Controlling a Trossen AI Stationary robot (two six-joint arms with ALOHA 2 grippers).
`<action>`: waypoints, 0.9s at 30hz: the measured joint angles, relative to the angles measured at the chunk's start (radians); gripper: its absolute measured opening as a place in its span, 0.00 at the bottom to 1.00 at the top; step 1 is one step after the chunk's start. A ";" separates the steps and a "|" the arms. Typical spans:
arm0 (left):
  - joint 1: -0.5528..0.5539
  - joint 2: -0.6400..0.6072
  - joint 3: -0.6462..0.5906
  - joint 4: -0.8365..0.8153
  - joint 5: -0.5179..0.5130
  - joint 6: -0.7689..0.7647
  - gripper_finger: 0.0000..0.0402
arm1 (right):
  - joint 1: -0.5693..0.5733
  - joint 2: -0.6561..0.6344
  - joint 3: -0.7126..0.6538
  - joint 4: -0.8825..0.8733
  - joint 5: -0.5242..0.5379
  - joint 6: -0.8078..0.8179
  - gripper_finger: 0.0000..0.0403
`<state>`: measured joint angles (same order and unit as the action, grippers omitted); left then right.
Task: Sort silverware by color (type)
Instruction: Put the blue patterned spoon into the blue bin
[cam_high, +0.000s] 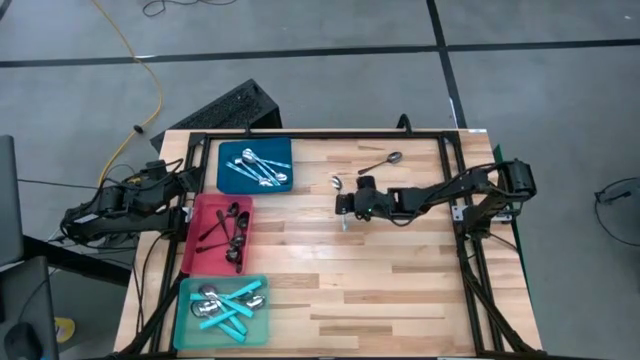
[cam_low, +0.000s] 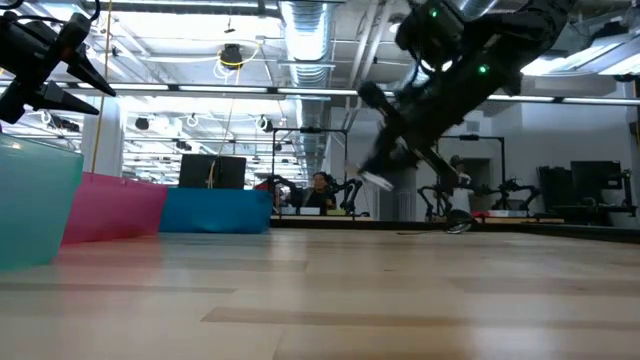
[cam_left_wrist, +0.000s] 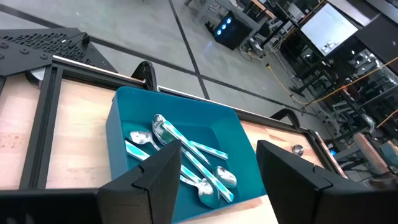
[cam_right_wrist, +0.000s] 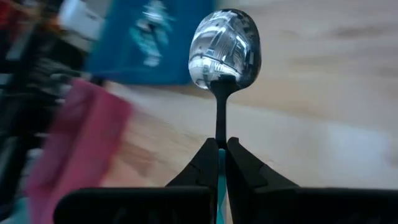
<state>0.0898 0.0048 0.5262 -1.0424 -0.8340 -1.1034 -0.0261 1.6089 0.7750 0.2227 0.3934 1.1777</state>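
Fingers of right gripper (cam_right_wrist: 222, 149) pinched tight on spoon (cam_right_wrist: 224, 48) handle — bowl forward, lifted for carrying toward trays; left gripper (cam_left_wrist: 219, 171) parked, half open.

The held spoon (cam_right_wrist: 224, 50) had a mirror-bright polished metal bowl on a darker, duller stem. The fingers (cam_right_wrist: 202, 165) pinching it looked matt black. The table (cam_high: 400, 280) was smooth, pale planked wood, and the blue tray (cam_left_wrist: 245, 140) looked like smooth plastic.
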 joint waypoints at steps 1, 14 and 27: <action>0.000 0.000 0.000 0.000 0.000 0.000 0.48 | 0.000 0.000 0.001 0.035 0.001 -0.030 0.08; 0.000 0.000 0.000 0.000 0.003 0.000 0.48 | -0.012 0.000 0.002 0.183 0.002 -0.132 0.08; 0.000 0.000 0.000 0.000 0.006 0.000 0.48 | -0.009 -0.001 0.002 0.231 0.003 -0.185 0.08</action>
<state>0.0898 0.0048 0.5262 -1.0428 -0.8276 -1.1034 -0.0353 1.6081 0.7765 0.4534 0.3962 0.9932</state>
